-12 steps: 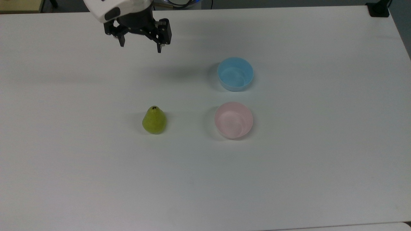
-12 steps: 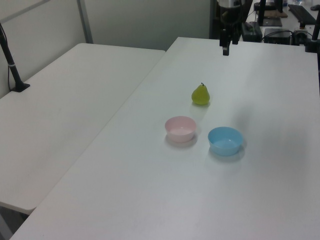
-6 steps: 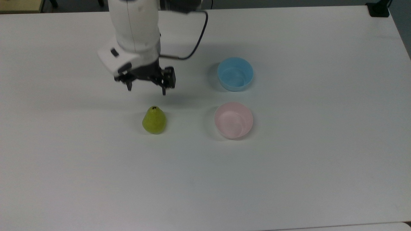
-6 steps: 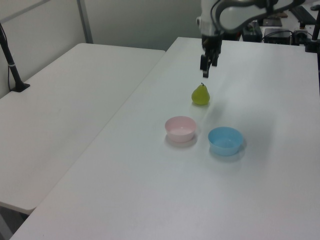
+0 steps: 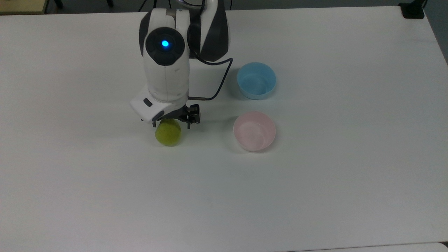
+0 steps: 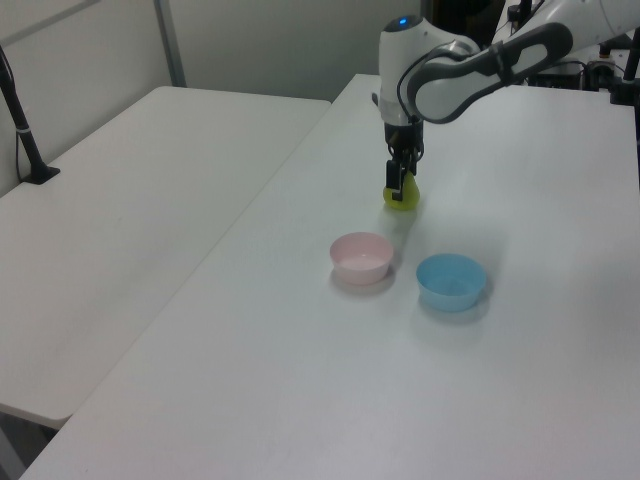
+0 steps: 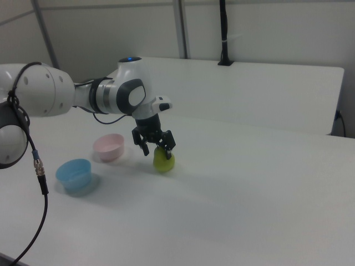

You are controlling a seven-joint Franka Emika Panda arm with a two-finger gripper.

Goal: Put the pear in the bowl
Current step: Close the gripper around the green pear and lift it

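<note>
The white table (image 5: 315, 196) carries the pink bowl (image 5: 254, 131), empty, near the pear (image 5: 168, 134). The gripper (image 7: 156, 143) has come down from far behind; its fingers are now spread open around the pear's top, holding nothing, so the grasp should follow.

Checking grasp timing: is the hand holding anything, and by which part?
Nothing held yet: the open hand straddles the top of the pear, which rests on the table.
</note>
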